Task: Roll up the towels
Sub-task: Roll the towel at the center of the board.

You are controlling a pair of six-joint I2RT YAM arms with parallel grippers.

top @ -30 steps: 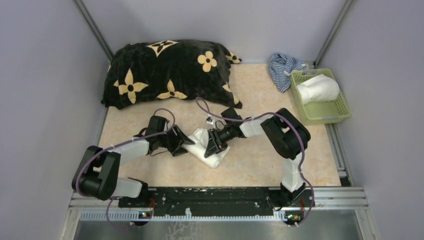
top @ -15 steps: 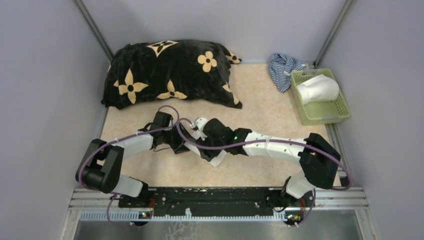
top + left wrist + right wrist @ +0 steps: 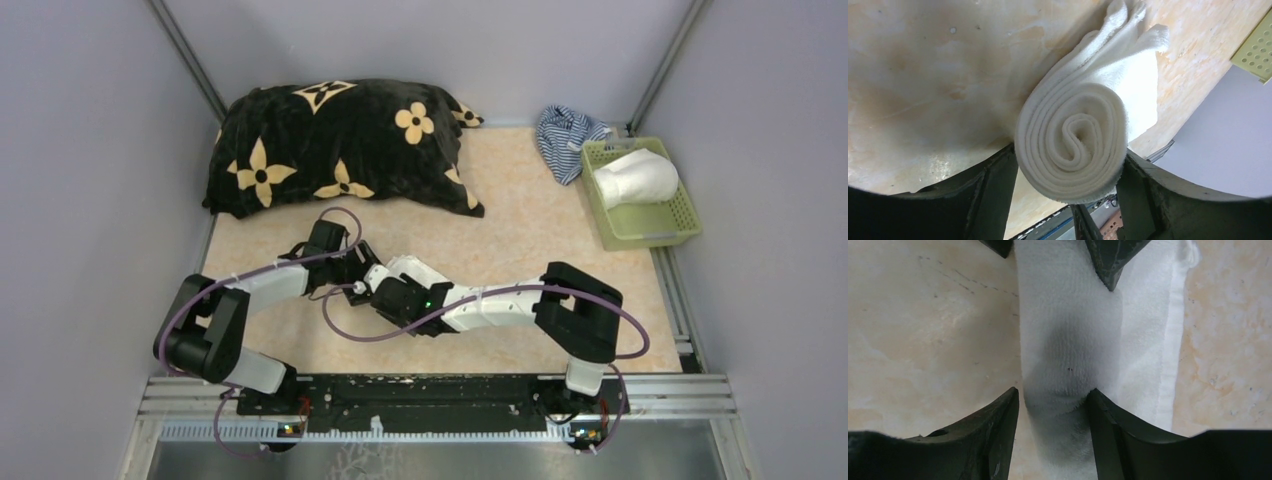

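Grey-walled booth, beige desk (image 3: 520, 215) from above: both arms meet mid-desk over the towel (image 3: 412, 268), mostly hidden under them. Left wrist: left pincer (image 3: 1068, 195) clamps the roll's spiral end between its jaws. Right wrist: right pincer (image 3: 1053, 405) pinches the roll's middle, denting it. Soft, light, springy; likely unrolls if freed, so grip across the roll.

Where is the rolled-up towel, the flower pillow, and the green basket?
rolled towel (image 3: 1073, 142), left wrist view, on the spiral end of the roll.
flower pillow (image 3: 335, 145), top view, on the black middle of its top.
green basket (image 3: 688, 215), top view, on its right rim.
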